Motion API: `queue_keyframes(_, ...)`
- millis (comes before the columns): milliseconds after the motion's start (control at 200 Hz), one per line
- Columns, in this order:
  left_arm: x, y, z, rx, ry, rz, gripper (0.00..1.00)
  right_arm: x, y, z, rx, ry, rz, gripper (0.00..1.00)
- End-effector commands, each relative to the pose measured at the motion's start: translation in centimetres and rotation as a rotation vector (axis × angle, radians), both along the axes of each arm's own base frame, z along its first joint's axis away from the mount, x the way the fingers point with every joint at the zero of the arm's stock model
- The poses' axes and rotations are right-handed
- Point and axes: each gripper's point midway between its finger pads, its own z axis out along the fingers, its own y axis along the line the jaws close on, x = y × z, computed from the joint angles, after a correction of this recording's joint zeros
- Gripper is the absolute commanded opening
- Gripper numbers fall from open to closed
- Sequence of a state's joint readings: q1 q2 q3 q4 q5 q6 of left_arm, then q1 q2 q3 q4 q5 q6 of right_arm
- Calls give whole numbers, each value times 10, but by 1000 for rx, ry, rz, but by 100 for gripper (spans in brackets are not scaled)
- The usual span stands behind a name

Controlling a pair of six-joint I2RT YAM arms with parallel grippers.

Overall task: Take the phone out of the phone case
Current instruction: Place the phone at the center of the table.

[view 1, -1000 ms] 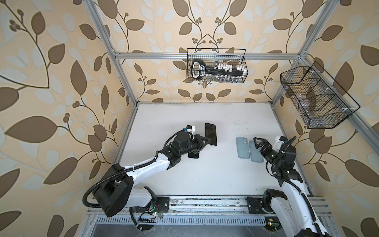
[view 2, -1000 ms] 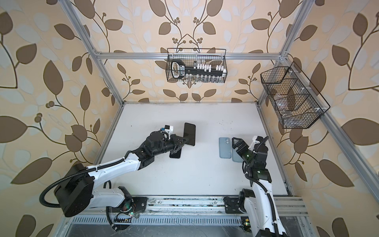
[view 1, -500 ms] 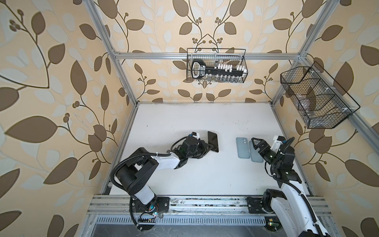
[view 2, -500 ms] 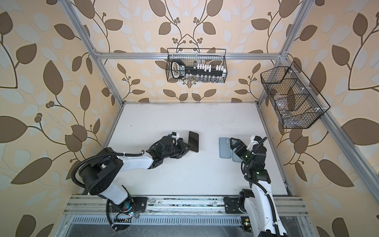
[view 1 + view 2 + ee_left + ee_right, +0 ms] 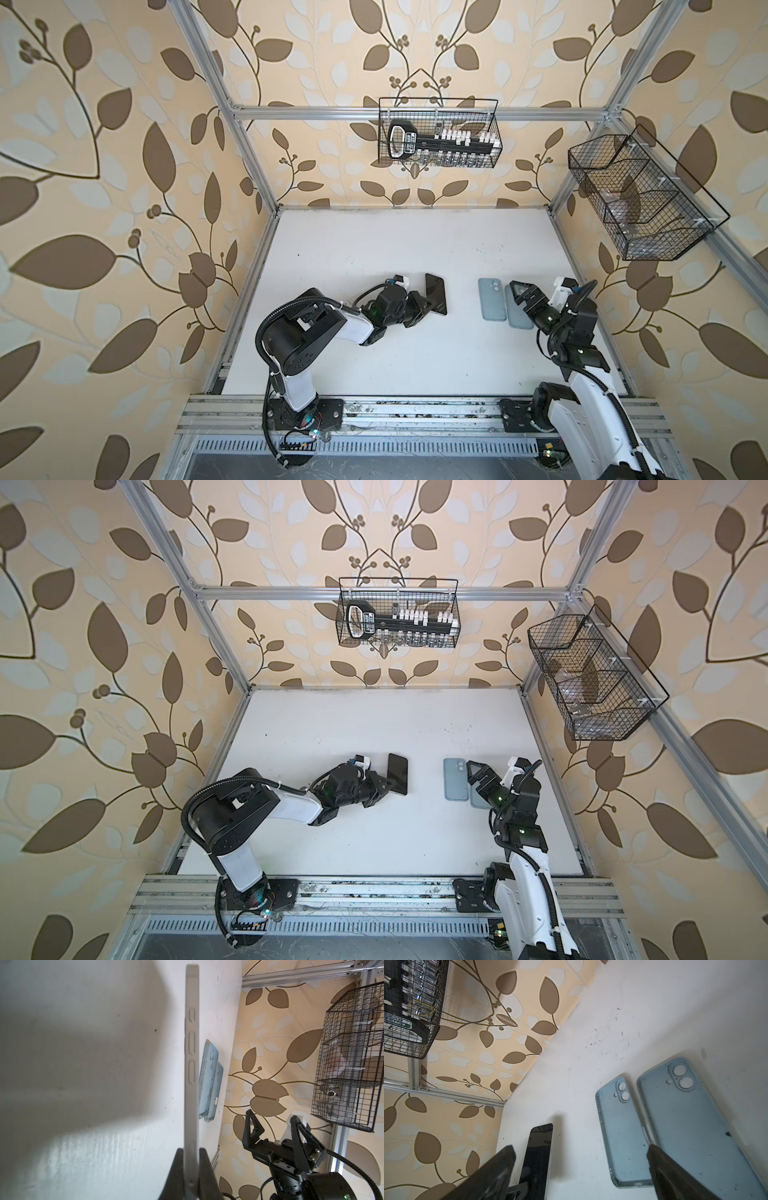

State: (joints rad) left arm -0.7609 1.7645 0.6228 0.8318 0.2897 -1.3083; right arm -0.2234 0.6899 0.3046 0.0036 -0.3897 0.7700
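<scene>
Lowered since before, the left gripper [image 5: 191, 1154] pinches the phone [image 5: 436, 294] on edge; at three o'clock, the spread right gripper [image 5: 538, 293] hovers over blue phone cases [image 5: 492, 300].

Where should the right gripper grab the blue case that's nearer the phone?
Probably take the blue case by its free long edge facing the phone, from above with the open right gripper. It lies flat on the table, and the other case lies close along its opposite edge, leaving a finger little room.

The phone [image 5: 436, 293] looks glossy, the blue cases [image 5: 492, 305] smooth plastic, the table [image 5: 415, 365] matt, scuffed.
</scene>
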Motion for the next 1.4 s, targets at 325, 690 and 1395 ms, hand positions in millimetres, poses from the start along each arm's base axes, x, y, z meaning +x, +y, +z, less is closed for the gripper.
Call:
queue_keyframes(325, 3, -7, 10, -49, -61, 16, 5, -2, 1, -3, 13, -3, 4, 100)
queue_keyframes(690, 1, -6, 3, -33, -41, 33, 16, -3, 0, -3, 12, -4, 3, 100)
queue_keyframes(1395, -3, -1, -16, -9, 16, 59, 50, -3, -1, -4, 15, -5, 0, 100)
